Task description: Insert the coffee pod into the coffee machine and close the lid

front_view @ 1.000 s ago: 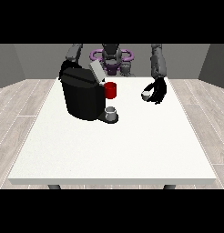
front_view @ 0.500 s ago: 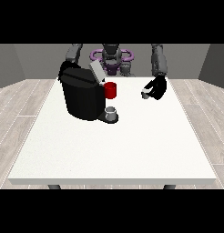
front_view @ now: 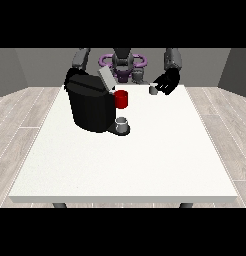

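Coffee pod [front_view: 153,90], a small pale grey capsule, was raised above the far right part of the white table [front_view: 145,160], pinched in the curled fingers of the black robot hand [front_view: 166,84] at the view's right. That robot hand was lifted clear of the tabletop, with its forearm running up toward the robot's shoulder at the top of the view. The pod stood well apart from the coffee machine [front_view: 89,105], which sat on the far left half of the table as a tall black body. The machine's grey lid [front_view: 106,79] was tilted up and open at the top of the body. A red part [front_view: 122,99] projected from the machine's front at its right side, and below it a small grey cup [front_view: 122,123] stood on the machine's dark base plate. The arm at the view's left reached down behind the machine; its robot hand was hidden by the black body, so its state could not be seen. The robot's torso [front_view: 123,62] with its purple ring was visible behind the table's far edge.
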Controlling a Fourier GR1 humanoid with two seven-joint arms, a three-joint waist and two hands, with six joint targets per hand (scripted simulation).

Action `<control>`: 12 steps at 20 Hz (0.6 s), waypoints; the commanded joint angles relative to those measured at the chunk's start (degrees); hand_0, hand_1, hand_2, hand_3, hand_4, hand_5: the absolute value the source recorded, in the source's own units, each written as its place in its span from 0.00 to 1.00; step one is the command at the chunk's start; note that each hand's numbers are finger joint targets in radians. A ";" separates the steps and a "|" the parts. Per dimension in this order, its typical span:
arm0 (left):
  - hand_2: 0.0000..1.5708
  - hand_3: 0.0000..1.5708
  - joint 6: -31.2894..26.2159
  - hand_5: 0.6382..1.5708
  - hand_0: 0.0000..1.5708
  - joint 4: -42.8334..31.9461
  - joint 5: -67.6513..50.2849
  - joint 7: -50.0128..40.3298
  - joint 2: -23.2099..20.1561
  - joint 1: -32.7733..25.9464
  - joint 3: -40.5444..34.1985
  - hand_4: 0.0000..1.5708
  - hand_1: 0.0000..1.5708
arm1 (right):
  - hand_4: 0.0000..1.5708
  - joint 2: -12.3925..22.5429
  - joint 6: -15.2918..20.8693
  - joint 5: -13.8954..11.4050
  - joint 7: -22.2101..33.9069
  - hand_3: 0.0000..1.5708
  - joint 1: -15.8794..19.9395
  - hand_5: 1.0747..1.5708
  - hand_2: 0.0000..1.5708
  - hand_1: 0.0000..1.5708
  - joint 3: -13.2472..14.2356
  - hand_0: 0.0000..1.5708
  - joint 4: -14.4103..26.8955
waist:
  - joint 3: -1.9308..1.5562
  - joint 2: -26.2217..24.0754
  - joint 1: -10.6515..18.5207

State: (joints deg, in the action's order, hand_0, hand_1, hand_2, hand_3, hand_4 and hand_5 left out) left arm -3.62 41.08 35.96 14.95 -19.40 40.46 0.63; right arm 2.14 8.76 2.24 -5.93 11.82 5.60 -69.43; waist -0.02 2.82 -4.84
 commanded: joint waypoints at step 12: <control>0.76 0.78 -3.70 1.00 0.64 0.99 -0.07 -7.75 -2.47 12.78 -4.34 0.35 0.64 | 0.32 -1.44 -1.48 0.17 1.78 0.00 2.14 1.00 0.00 0.00 -3.30 0.00 -3.12 | 0.01 1.56 -6.99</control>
State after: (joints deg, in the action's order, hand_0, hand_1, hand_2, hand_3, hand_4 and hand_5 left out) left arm -7.52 41.50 35.22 10.84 -22.81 50.76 -3.60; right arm 1.10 7.20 2.21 -4.70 14.63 2.54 -72.18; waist 0.01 5.47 -10.75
